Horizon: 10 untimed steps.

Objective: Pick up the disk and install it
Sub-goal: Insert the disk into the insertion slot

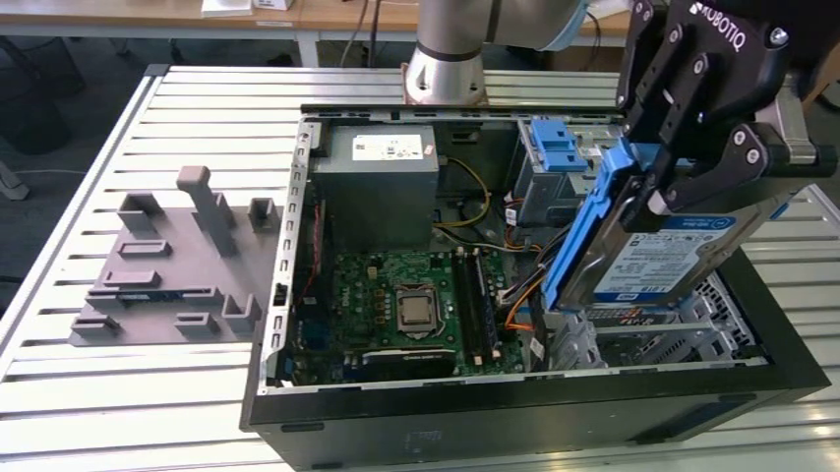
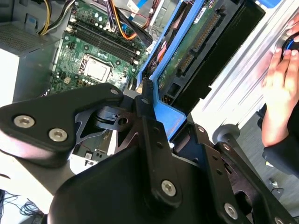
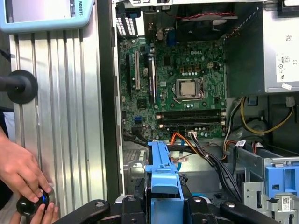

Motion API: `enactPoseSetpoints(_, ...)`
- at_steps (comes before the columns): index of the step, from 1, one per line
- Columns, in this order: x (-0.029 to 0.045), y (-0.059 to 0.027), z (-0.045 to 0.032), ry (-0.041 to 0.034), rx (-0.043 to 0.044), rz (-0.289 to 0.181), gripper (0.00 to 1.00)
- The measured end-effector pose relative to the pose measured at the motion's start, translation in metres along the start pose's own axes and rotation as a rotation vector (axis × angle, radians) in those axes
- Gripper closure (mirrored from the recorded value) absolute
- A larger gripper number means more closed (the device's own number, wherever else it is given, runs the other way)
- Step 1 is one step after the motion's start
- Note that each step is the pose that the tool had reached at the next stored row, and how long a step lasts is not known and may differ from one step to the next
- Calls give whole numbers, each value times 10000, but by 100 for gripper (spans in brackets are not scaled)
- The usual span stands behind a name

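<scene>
Exterior view first: the end effector (image 1: 715, 182) is up at the exterior view's right, its black fingers pinching the disk (image 1: 663, 261) by its faces. The disk hangs steeply tilted, label facing the camera, with its blue carrier (image 1: 584, 226) running down the edge toward the exterior view's left. It sits over the right end of the open computer case (image 1: 525, 413). Its lower end dips toward the metal bay there, though I can't tell if it touches. Beside it is the silver cage (image 1: 558, 147) with the blue latch, then the grey box (image 1: 381, 177), with the motherboard (image 1: 407, 305) below. The case stands on the slatted counter (image 1: 79, 393), and a grey fixture (image 1: 171, 265) lies well apart at the exterior view's left.

On to the second wrist view: we're looking along the fingers, clamped on the blue carrier, and the disk's green circuit-board underside is showing. A person's hand (image 2: 280, 84) is at the counter's edge.

In the first wrist view the carrier's blue end sits squeezed between the fingers, with the motherboard beyond. The hand grips a black knob (image 3: 30, 203) beside the counter.
</scene>
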<state>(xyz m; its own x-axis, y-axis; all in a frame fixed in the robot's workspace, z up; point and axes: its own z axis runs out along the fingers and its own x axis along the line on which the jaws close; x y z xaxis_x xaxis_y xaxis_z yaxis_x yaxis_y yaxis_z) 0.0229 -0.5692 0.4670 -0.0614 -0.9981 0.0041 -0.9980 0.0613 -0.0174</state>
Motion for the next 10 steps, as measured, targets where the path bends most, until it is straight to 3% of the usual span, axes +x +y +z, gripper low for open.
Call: enactPoseSetpoints(10,-1,-66,42,0,0,-1,63)
